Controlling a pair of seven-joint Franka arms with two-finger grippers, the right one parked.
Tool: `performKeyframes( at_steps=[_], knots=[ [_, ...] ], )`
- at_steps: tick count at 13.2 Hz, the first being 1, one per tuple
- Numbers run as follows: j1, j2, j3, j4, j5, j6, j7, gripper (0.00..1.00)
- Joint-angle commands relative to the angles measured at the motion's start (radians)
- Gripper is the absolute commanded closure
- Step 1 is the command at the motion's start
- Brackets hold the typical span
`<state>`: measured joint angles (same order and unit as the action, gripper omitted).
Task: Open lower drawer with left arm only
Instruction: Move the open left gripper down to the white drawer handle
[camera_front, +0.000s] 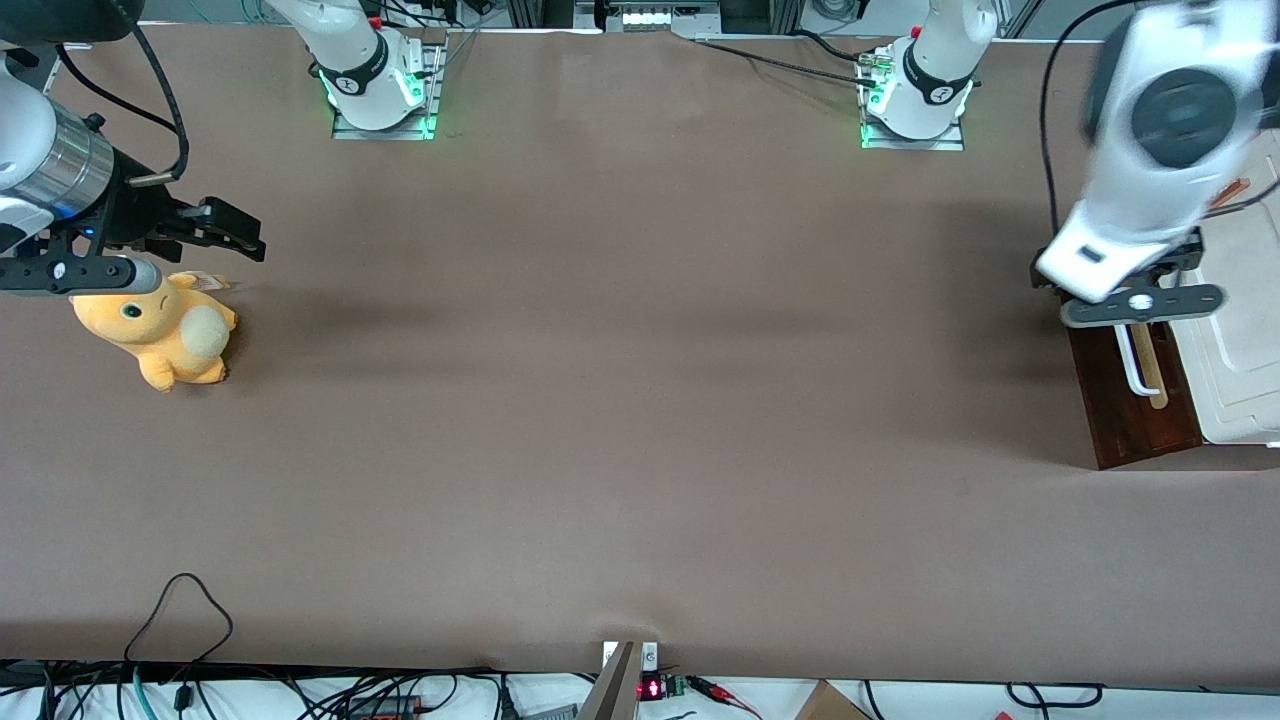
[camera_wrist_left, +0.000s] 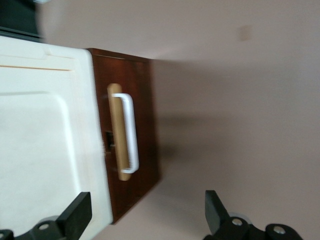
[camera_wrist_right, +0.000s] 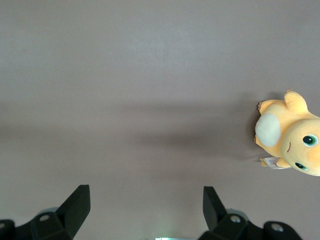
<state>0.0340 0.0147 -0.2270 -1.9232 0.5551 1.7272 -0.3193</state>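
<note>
While a yellow plush toy (camera_front: 160, 330) lies on the brown worktop (camera_front: 640, 400) toward the parked arm's end, the lower drawer (camera_front: 1135, 400) sits at the working arm's end, its dark front flush beneath the cream-white cabinet top (camera_front: 1240, 340) and its white bar handle (camera_wrist_left: 131, 132) untouched. Above the drawer front hangs the left arm (camera_front: 1150, 140); its hand (camera_wrist_left: 145, 212) is spread wide, fingers (camera_wrist_left: 77, 215) well apart and holding nothing, clear of the handle.
</note>
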Motion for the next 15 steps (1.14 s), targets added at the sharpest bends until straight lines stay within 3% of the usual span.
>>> performKeyframes(
  at_steps=[1,3,6,11,15],
  knots=[
    [-0.003,0.022,-0.029,-0.118,0.216,0.014,-0.133,0.00],
    [-0.006,0.066,-0.029,-0.184,0.377,0.012,-0.216,0.00],
    [-0.025,0.114,-0.029,-0.291,0.558,0.015,-0.363,0.00],
    [-0.025,0.201,-0.005,-0.436,0.823,0.081,-0.602,0.00],
    [-0.025,0.298,0.089,-0.430,0.992,0.084,-0.745,0.00]
  ],
)
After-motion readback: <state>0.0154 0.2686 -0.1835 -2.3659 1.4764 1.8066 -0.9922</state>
